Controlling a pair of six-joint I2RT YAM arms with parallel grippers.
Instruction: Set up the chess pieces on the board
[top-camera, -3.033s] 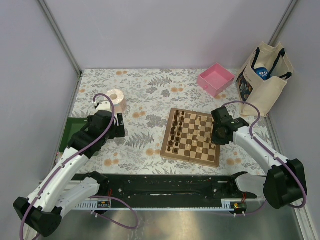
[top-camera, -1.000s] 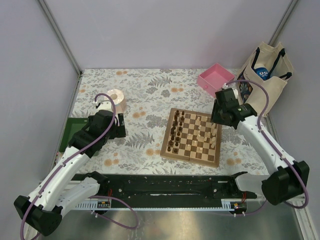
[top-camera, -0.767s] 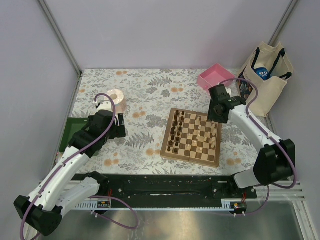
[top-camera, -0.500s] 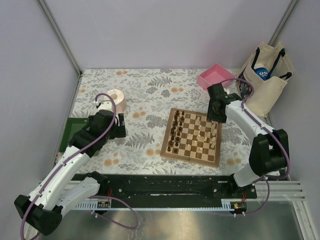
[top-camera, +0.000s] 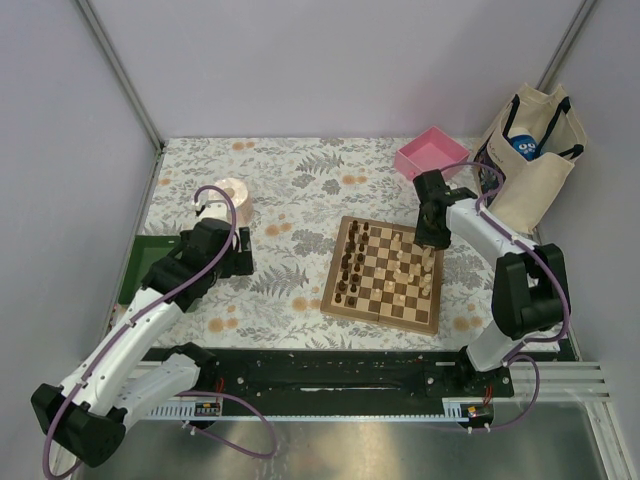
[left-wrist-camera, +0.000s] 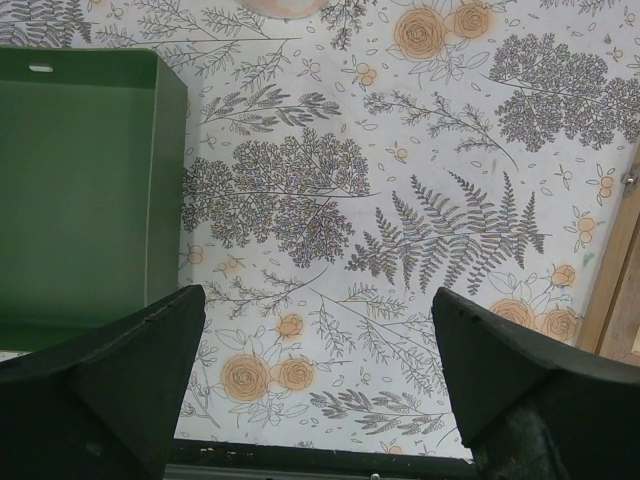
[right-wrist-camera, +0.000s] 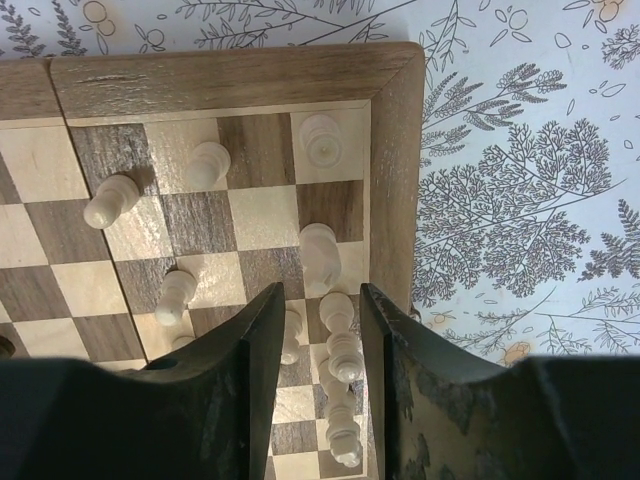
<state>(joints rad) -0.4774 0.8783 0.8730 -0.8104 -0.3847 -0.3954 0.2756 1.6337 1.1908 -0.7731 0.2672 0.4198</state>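
The right gripper (right-wrist-camera: 320, 300) hangs over the far right corner of the chequered wooden chessboard (right-wrist-camera: 395, 150). Its jaws are narrowly spread astride small pale tan wooden chessmen (right-wrist-camera: 338, 310), probably to sort that crowded edge row. The left gripper (left-wrist-camera: 315, 300), jaws wide apart, waits over the floral tabletop (left-wrist-camera: 400, 150).

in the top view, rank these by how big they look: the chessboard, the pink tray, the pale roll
1. board, clearly the largest
2. pink tray, though it sits farther from the camera
3. pale roll, smallest
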